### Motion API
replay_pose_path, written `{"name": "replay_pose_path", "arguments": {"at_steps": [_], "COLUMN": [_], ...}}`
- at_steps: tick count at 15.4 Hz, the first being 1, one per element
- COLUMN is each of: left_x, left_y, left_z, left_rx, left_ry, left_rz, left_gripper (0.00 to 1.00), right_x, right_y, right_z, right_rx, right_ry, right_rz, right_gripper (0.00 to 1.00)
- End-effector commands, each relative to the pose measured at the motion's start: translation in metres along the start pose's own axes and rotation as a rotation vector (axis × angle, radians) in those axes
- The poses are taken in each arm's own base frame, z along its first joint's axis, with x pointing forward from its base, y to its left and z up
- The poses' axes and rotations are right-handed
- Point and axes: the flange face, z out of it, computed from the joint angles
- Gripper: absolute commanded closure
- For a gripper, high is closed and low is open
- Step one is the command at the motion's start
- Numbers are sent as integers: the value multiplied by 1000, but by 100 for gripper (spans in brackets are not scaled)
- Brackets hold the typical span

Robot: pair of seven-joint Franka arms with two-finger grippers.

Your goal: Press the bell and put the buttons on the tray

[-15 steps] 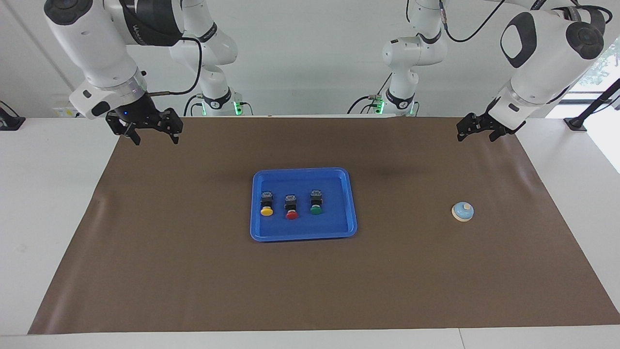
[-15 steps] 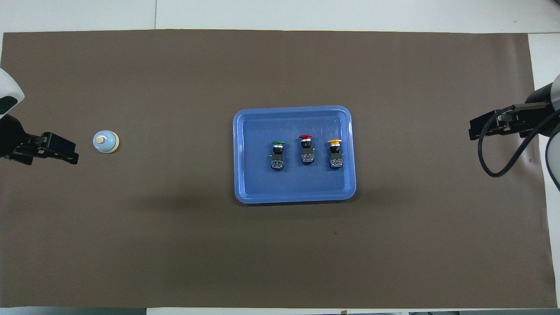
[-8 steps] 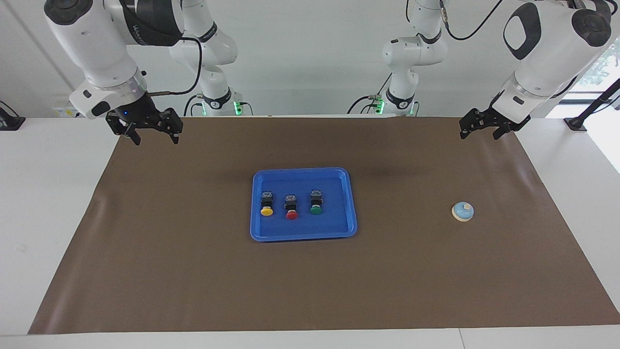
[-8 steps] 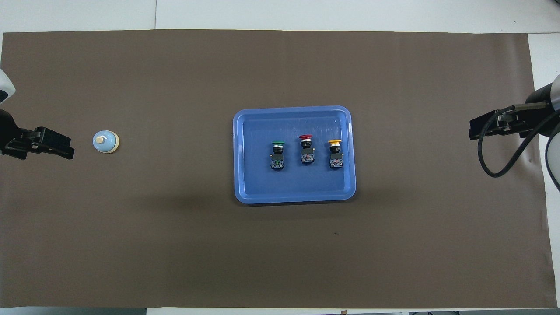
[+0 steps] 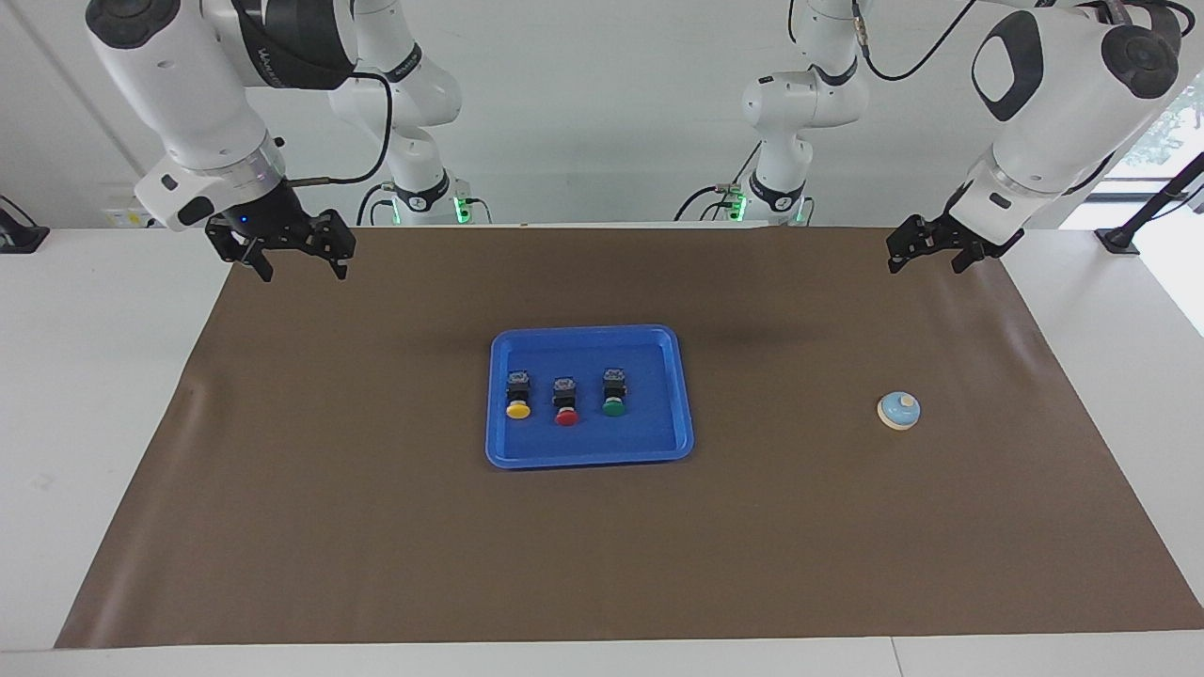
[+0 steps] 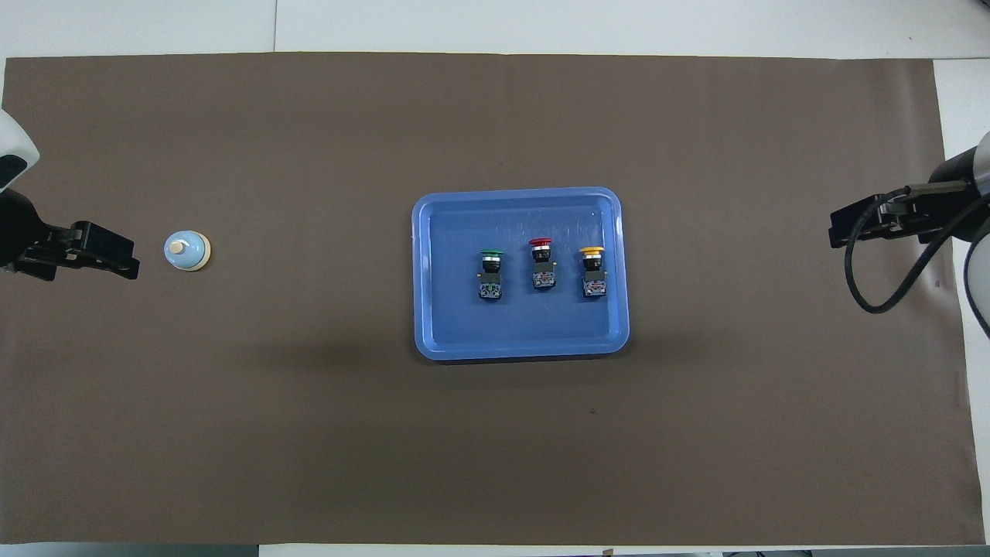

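With all three buttons [image 5: 565, 398] already sat in the tray [image 5: 682, 395] mid-frame, the bell [image 5: 899, 411] at centre right is found below the empty, wide-open left gripper [image 5: 934, 252], while the equally wide, empty right gripper [image 5: 293, 255] is parked upper left.

Three buttons [image 5: 565, 401] on blue tray [image 5: 590, 455]

The left tool [image 5: 928, 258] rose slightly, then dipped back; nothing else moved.
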Motion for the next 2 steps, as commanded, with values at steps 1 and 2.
{"name": "replay_pose_path", "arguments": {"at_steps": [1,2], "left_x": [2,2], "left_y": [2,2], "left_z": [-6,-6], "left_rx": [-1,-1], "left_ry": [-4,-4], "left_rz": [-14,-14], "left_gripper": [0,0], "right_x": [-7,-7], "right_y": [2,2], "right_z": [-1,-1], "right_rx": [0,0], "right_ry": [-7,-7], "right_rz": [-21,-18], "right_gripper": [0,0]}}
